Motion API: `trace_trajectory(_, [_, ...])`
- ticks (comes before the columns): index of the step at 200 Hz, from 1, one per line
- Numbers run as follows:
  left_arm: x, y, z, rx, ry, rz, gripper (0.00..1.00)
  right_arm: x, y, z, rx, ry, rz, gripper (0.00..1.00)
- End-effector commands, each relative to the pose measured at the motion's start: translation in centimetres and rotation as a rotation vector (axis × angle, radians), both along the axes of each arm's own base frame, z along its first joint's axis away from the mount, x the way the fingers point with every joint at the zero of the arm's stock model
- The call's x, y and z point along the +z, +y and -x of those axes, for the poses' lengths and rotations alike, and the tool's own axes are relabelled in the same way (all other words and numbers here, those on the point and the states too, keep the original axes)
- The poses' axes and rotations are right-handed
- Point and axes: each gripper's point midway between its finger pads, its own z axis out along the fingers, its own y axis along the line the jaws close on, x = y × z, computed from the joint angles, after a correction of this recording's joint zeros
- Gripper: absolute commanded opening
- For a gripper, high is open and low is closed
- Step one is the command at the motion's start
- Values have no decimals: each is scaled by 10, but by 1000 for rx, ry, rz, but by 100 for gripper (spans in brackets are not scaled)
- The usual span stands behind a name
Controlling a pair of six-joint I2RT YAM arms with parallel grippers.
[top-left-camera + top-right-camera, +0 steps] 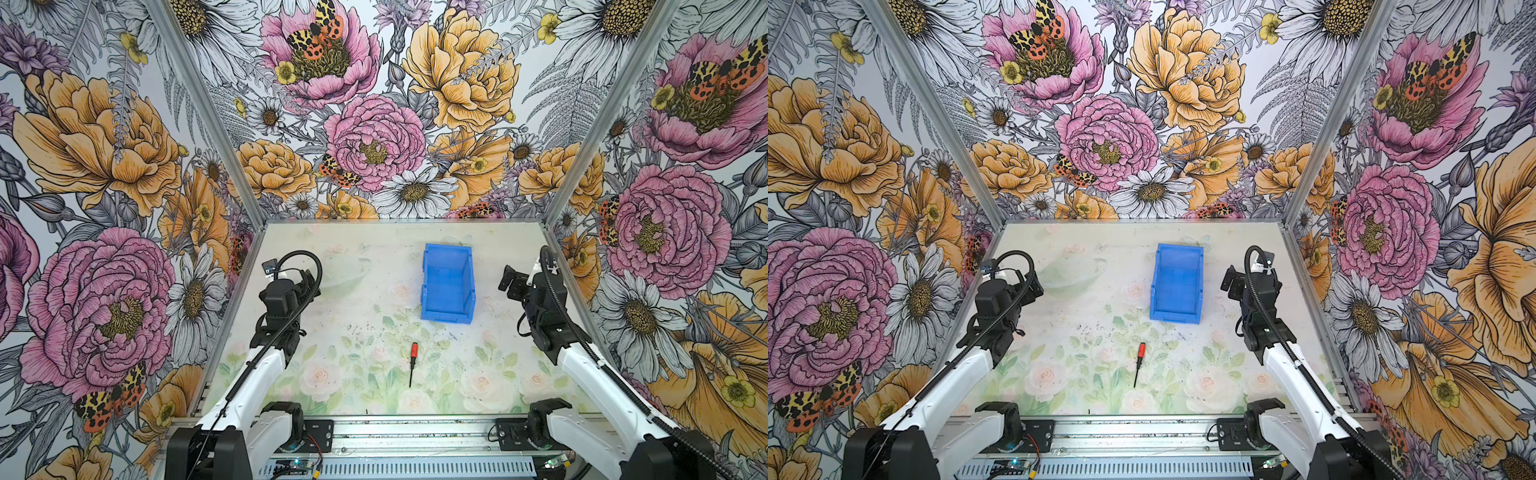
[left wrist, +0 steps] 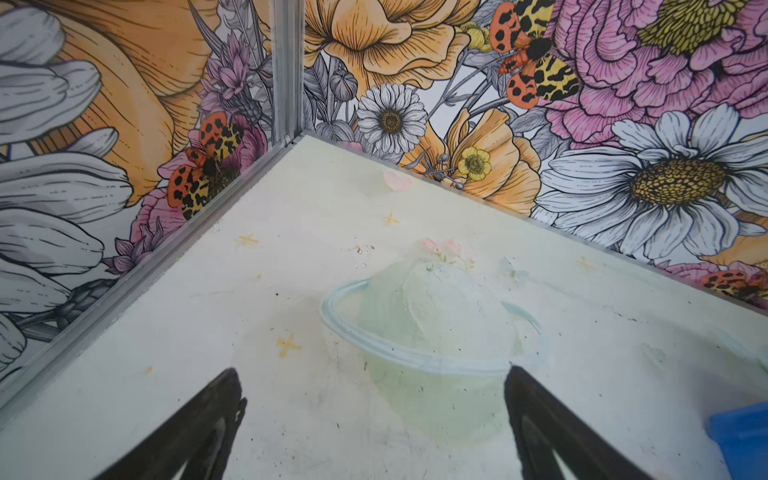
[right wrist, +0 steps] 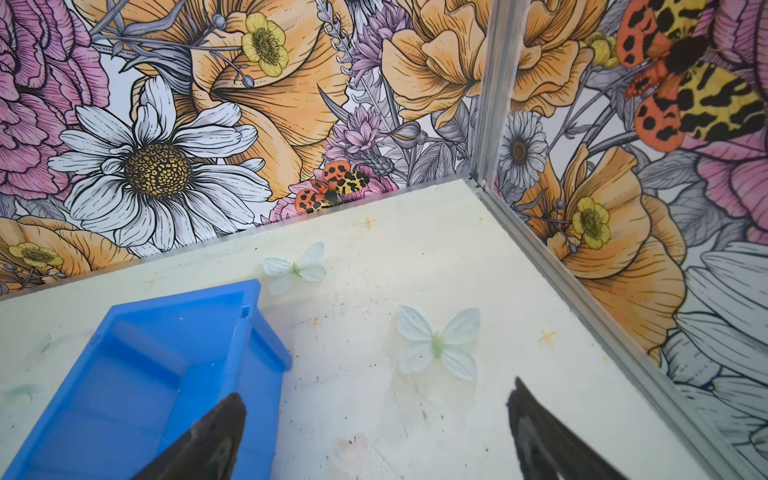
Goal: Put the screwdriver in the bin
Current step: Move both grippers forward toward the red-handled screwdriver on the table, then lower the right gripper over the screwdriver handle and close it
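The left pincer (image 2: 372, 370) is standing wide open, its two dark fingers (image 2: 199, 428) spreading far apart above a pale green ringed planet (image 2: 432, 324) painted on the table (image 2: 291, 249), and it is gripping nothing. The right pincer (image 3: 376, 388) is gaping just as wide, with only bare table showing between its fingers (image 3: 548, 436). In the right wrist view one of those fingers is overlapping the side wall of the blue plastic storage bin (image 3: 137, 374), though whether it is touching that wall cannot be told from there.

In both top views the two arms are hanging on either side of the bin (image 1: 448, 282), the left pincer well off to its left and the right pincer near its right side, apart from it.

The red-handled screwdriver (image 1: 412, 365) is lying flat on the table, outside the bin and well apart from it, on the side nearer the robot's base and roughly midway between the two arms. Its red-orange handle is pointing toward the bin and its slim dark shaft toward the near edge of the table. Neither pincer is touching it.

The bin is sitting upright, slightly right of centre, its lower cut-down edge facing the screwdriver. Two pale painted butterflies (image 3: 436, 343) are showing on the table beside it. Flowered wall panels (image 1: 374, 124) are enclosing the table on three sides.
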Motion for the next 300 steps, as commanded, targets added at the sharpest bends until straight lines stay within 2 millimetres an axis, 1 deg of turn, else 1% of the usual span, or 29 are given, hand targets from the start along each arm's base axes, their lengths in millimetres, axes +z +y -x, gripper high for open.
trace_trajectory(1, [-3, -15, 12, -39, 70, 88, 99, -19, 4, 24, -29, 172, -78, 99])
trace_trajectory(5, [-2, -16, 14, -42, 76, 90, 99, -20, 6, 26, -23, 188, -81, 99])
trace_trajectory(8, [-2, -23, 15, -73, 82, 103, 99, -20, 7, 27, -20, 196, -86, 99])
trace_trajectory(26, [2, -41, 23, -151, 97, 122, 99, -25, 17, 31, 9, 243, -103, 99])
trace_trajectory(42, [5, -60, 33, -233, 117, 130, 99, -36, 26, 33, 42, 297, -134, 100])
trace_trajectory(70, [10, -85, 54, -318, 173, 148, 99, -59, 48, 34, 121, 409, -203, 100])
trace_trajectory(85, [11, -99, 66, -353, 203, 170, 99, -64, 59, 36, 157, 451, -238, 99])
trace_trajectory(90, [11, -105, 70, -371, 211, 172, 99, -65, 62, 38, 172, 455, -242, 99])
trace_trajectory(108, [3, -117, 84, -396, 261, 179, 99, -69, 71, 44, 203, 471, -266, 100])
trace_trajectory(128, [-7, -131, 99, -436, 320, 193, 99, -81, 83, 50, 247, 515, -288, 100])
trace_trajectory(156, [-18, -153, 117, -512, 365, 230, 99, -96, 93, 63, 277, 569, -304, 100])
trace_trajectory(183, [-22, -161, 123, -512, 378, 255, 99, -101, 104, 80, 301, 587, -345, 99])
trace_trajectory(204, [-25, -165, 124, -489, 391, 290, 99, -103, 113, 93, 327, 614, -332, 99])
trace_trajectory(224, [-34, -170, 126, -497, 423, 298, 99, -105, 121, 106, 343, 626, -311, 99])
trace_trajectory(249, [-45, -179, 136, -528, 475, 325, 99, -109, 127, 122, 318, 643, -301, 100])
trace_trajectory(265, [-50, -184, 143, -565, 490, 320, 99, -104, 135, 131, 311, 629, -292, 99])
trace_trajectory(278, [-54, -184, 149, -578, 490, 309, 99, -102, 142, 134, 304, 605, -267, 100])
trace_trajectory(297, [-59, -180, 157, -578, 483, 345, 99, -106, 150, 137, 270, 613, -255, 98])
trace_trajectory(300, [-59, -180, 158, -579, 479, 351, 99, -106, 156, 141, 286, 615, -248, 98])
